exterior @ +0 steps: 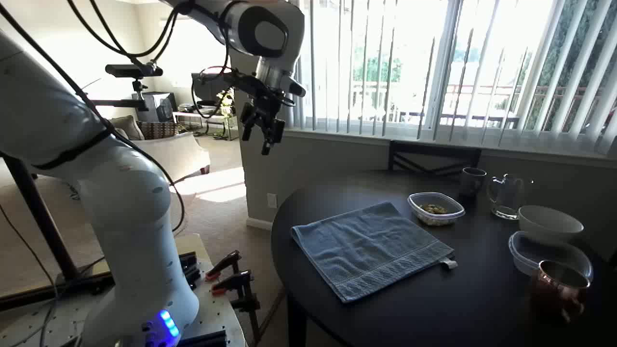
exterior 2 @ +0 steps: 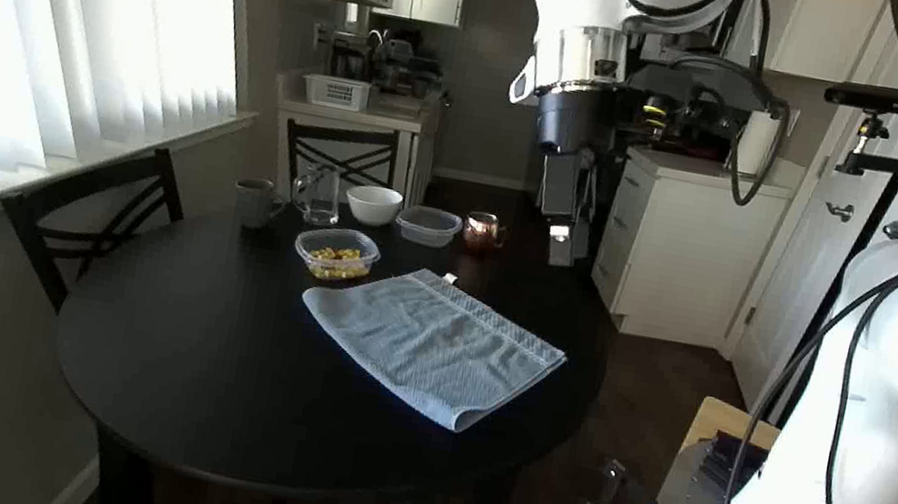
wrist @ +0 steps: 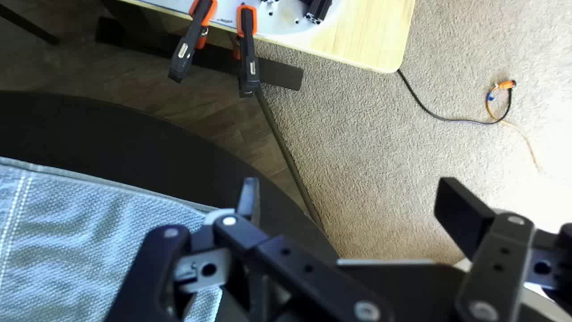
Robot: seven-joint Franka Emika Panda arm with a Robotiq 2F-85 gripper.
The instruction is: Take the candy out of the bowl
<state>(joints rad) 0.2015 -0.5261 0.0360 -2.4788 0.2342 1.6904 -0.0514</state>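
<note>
The candy [exterior: 434, 209] is a heap of small golden-brown pieces, also seen in an exterior view [exterior 2: 335, 261]. It lies inside a clear rounded-square bowl [exterior: 458, 212] beside the towel, which shows in both exterior views [exterior 2: 305, 249]. A similar rounded-square bowl [exterior: 521, 255], with a plain pale inside, stands near the copper mug [exterior 2: 426, 237]. My gripper [exterior: 262, 137] is high above the table's edge, well away from both bowls [exterior 2: 568, 245]. In the wrist view its fingers [wrist: 353, 201] are wide apart with nothing between them. Candy and bowls are out of the wrist view.
A folded blue towel [exterior: 371, 250] lies on the round dark table [exterior 2: 223, 379]. A grey mug [exterior: 472, 181], a glass mug [exterior: 507, 200], a round white bowl [exterior 2: 373, 206] and a copper mug [exterior 2: 482, 234] stand around the bowls. Chairs [exterior 2: 133, 210] stand at the table.
</note>
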